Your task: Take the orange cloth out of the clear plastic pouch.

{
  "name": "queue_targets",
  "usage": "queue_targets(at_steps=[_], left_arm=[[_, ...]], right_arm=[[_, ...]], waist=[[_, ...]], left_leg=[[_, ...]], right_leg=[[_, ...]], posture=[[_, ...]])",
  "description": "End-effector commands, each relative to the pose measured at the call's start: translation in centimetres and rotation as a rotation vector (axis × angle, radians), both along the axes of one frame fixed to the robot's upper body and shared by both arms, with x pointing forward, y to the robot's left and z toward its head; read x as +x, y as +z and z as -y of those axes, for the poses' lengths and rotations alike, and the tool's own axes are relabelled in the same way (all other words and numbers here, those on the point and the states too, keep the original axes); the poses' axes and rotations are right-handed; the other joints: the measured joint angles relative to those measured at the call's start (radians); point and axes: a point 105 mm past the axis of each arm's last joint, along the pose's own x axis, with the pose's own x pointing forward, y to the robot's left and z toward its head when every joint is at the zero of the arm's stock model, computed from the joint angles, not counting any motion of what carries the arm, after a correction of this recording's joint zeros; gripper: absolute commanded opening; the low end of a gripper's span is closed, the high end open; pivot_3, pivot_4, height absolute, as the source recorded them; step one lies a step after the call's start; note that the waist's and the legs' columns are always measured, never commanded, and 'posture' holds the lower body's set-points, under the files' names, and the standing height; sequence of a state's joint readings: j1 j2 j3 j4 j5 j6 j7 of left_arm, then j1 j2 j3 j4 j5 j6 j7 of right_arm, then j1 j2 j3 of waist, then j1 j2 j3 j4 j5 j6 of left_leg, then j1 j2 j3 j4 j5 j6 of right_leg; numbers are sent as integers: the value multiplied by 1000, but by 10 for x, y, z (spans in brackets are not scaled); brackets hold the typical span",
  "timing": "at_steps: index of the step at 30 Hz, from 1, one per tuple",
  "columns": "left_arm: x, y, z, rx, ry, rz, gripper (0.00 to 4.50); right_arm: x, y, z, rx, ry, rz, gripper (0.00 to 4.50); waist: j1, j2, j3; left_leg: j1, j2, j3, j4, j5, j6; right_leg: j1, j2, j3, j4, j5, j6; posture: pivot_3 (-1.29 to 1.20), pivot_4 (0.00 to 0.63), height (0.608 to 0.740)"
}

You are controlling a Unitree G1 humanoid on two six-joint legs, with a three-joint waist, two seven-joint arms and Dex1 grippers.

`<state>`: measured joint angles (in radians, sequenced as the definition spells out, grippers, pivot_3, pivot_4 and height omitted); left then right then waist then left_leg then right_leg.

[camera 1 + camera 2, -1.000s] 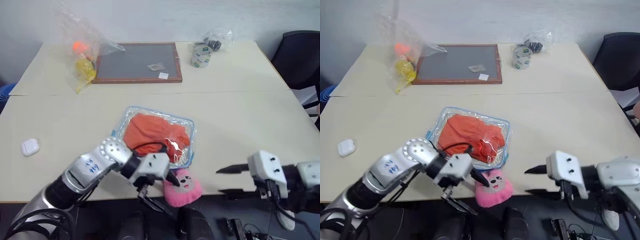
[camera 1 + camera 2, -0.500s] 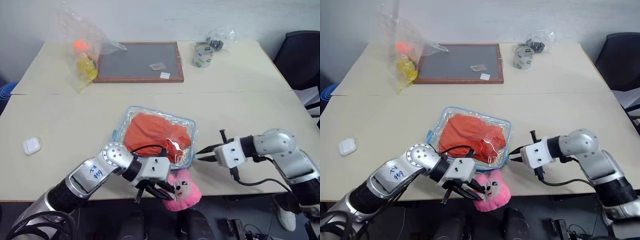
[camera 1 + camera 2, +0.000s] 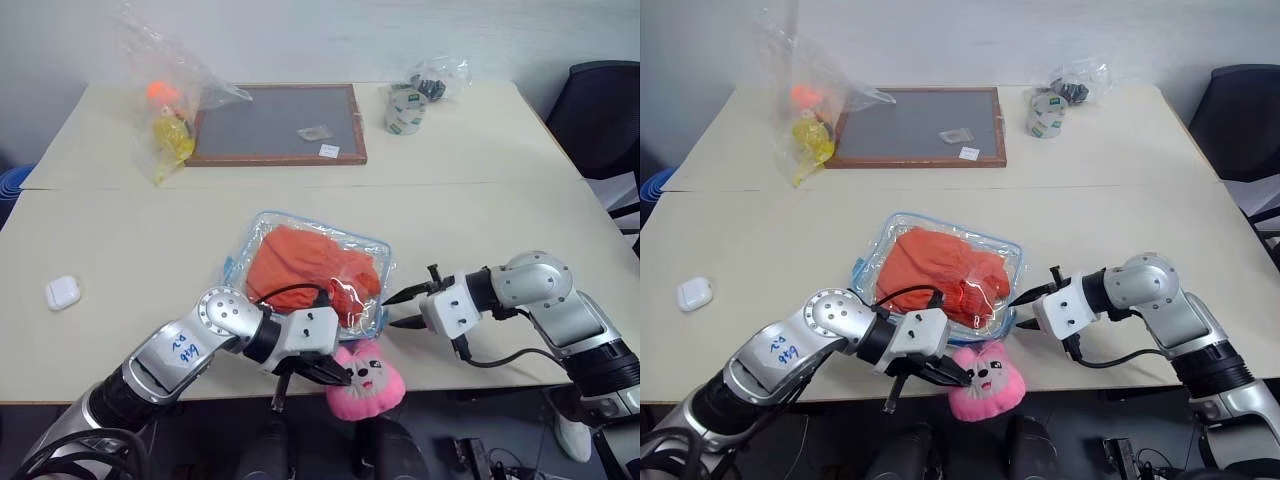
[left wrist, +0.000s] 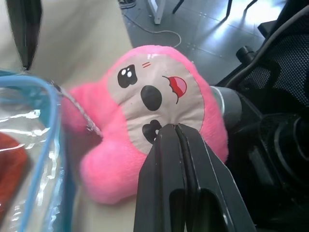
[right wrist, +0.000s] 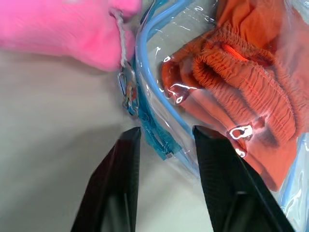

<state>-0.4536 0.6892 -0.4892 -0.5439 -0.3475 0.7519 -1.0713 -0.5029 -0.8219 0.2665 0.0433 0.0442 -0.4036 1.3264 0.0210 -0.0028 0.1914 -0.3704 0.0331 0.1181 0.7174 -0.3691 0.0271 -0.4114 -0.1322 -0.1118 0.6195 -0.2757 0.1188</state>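
Fingers of the right gripper now stand a little apart, one on each side of the blue zipper edge of the clear plastic pouch, at about four o'clock on the pouch. A second ago this arm hung far off at the near table edge; it has swung in and its tips now sit right at the pouch corner. The left gripper, wide a second ago, has snapped shut and pokes its tips onto the face of the fuzzy pink plush toy, which lies at about six o'clock from the pouch, touching its blue trim. The soft bright orange cloth is still all inside the pouch, bunched up under the shiny plastic. So I think the pouch is not yet open, and the right gripper looks ready to pinch the zipper edge.
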Motion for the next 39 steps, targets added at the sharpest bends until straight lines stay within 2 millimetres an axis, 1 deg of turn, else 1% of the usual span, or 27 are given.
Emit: queue_targets(at_steps=[1,2,3,6,11,12,13,16,17,20,25,28,31,32,34,39], left_arm=[[-6,1,2,-4,-16,21,0],[-6,3,2,-14,-14,14,0],[-6,5,2,-18,-18,14,389],[-3,10,1,-29,-18,62,1129],[-2,16,0,-39,-23,122,2578],[-2,16,-1,-35,-25,127,2830],[-3,15,-2,-32,-27,131,3160],[-2,14,-4,-24,-22,151,3996],[-2,13,-4,-26,-23,151,4329],[-4,12,-4,-29,-30,138,4329],[-3,-6,5,-3,-10,102,4329],[-1,-13,10,4,7,102,3752],[-1,-15,12,8,8,101,2888],[-1,-15,12,10,9,102,2532],[0,-15,10,14,14,105,1981],[1,-15,9,17,23,107,500]], right_arm=[[-4,13,-1,4,32,37,1579],[-7,14,0,3,41,28,1579],[-8,15,1,2,44,21,1606],[-11,19,2,-1,55,16,1606],[-14,21,5,-8,63,-10,1606],[-13,22,6,-9,62,-4,1948],[-13,22,6,-8,60,5,2152],[-12,21,3,-4,64,17,3020],[-12,21,0,-3,69,17,3059],[-12,20,-4,1,80,23,3059],[-9,24,-12,16,98,38,3059],[-10,23,-16,15,116,36,3059],[-11,19,-20,9,131,35,3059],[-12,18,-20,0,137,36,3059],[-12,15,-19,-15,144,40,3059],[-9,15,-23,2,138,37,3059]], waist=[[0,0,0],[0,0,0],[0,0,0],[0,0,0],[0,0,0],[0,0,0],[0,0,0],[-1,0,0],[-1,0,0],[0,0,0],[0,0,0],[2,0,0],[0,0,0],[0,0,0],[0,0,0],[0,0,0]], left_leg=[[0,0,0,0,0,0],[0,0,0,0,0,0],[0,0,0,0,0,0],[0,0,0,0,0,0],[0,0,0,0,0,0],[0,0,0,0,0,0],[0,0,0,0,0,0],[0,0,0,0,0,0],[0,0,0,0,0,0],[0,0,0,0,0,0],[0,0,0,0,0,0],[0,0,0,0,0,0],[0,0,0,0,0,0],[0,0,0,0,0,0],[0,0,0,0,0,0],[0,0,0,0,0,0]], right_leg=[[0,0,0,0,0,0],[0,0,0,0,0,0],[0,0,0,0,0,0],[0,0,0,0,0,0],[0,0,0,0,0,0],[0,0,0,0,0,0],[0,0,0,0,0,0],[0,0,0,0,0,0],[0,0,0,0,0,0],[0,0,0,0,0,0],[0,0,0,0,0,0],[0,0,0,0,0,0],[0,0,0,0,0,0],[0,0,0,0,0,0],[0,0,0,0,0,0],[0,0,0,0,0,0]], posture=[[0,150,740],[0,150,740],[0,150,740],[0,150,740],[0,150,740],[0,150,740],[0,150,740],[0,150,740],[0,150,740],[0,150,740],[0,150,740],[0,150,740],[0,150,740],[0,150,740],[0,150,740],[0,150,740]])
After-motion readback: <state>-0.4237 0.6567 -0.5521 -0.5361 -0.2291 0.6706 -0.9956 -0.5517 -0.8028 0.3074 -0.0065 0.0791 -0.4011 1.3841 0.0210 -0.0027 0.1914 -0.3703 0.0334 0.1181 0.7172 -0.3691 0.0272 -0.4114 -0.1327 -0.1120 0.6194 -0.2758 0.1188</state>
